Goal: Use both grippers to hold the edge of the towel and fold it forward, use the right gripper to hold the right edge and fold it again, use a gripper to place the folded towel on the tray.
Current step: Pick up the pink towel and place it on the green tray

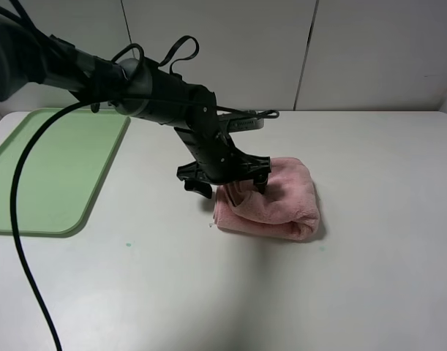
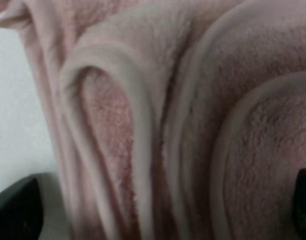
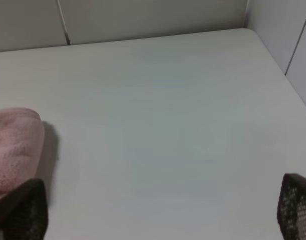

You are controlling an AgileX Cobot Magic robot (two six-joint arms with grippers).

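The pink towel lies folded into a thick bundle near the middle of the white table. My left gripper has reached across and stands open over the bundle's left end, one finger on each side of it. In the left wrist view the towel's folded hems fill the picture between the two black fingertips, and the left gripper is not closed on it. My right gripper is open over bare table, with the towel off to one side. The right arm is out of the high view. The light-green tray lies at the far left with nothing on it.
A black cable hangs from the left arm across the table's front left. White wall panels close off the back of the table, and a side wall stands past its right edge.
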